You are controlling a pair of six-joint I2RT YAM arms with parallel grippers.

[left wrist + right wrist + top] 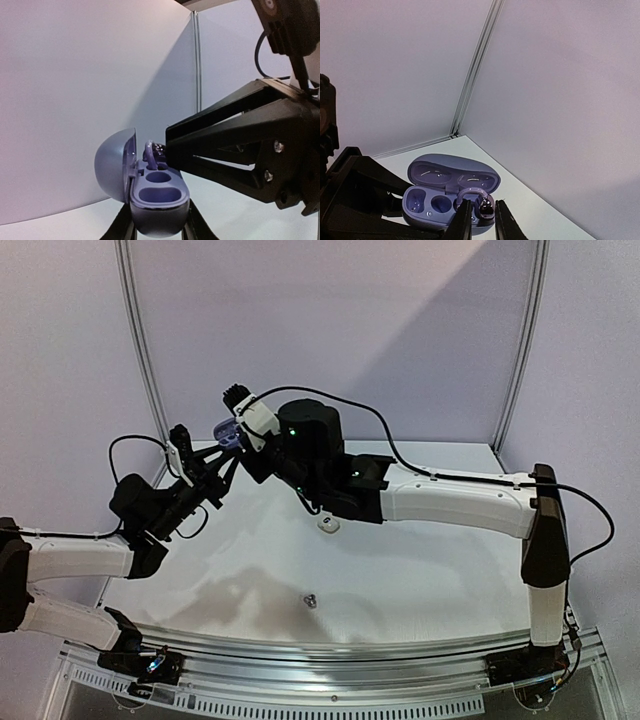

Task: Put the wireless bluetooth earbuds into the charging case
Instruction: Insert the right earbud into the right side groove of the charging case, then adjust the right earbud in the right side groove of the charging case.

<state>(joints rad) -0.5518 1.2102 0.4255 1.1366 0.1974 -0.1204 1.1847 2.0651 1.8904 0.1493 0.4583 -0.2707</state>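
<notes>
Nearest the left wrist lens is the rounded end of a lilac, oval, plastic charging case (pixel 159 217). It is held above the table and clamped across its base by my left gripper (pixel 157 232), one black finger on each flank. The lid is swung fully open to one side. The case's long axis runs straight away from that lens toward my right gripper (pixel 482 222), which reaches the case's far end from the opposite side. Between the right fingertips, at that far end, sits a lilac ear-hook earbud with a dark glossy body (pixel 485 206), its hook arching above the rim. It looks lowered onto its seat, but I judge it not fully bedded. The right fingers flank it closely, yet I cannot tell whether they pinch it or stand clear of it. The two recesses at the case's near end are empty. Well apart from the case, down on the white table (pixel 450 570) toward the arm bases, lie a small rounded white object with a dark mark and, farther off, a tiny dark silvery-grey earbud (pixel 311 600). I judge the next move to be a push straight down into the case.
</notes>
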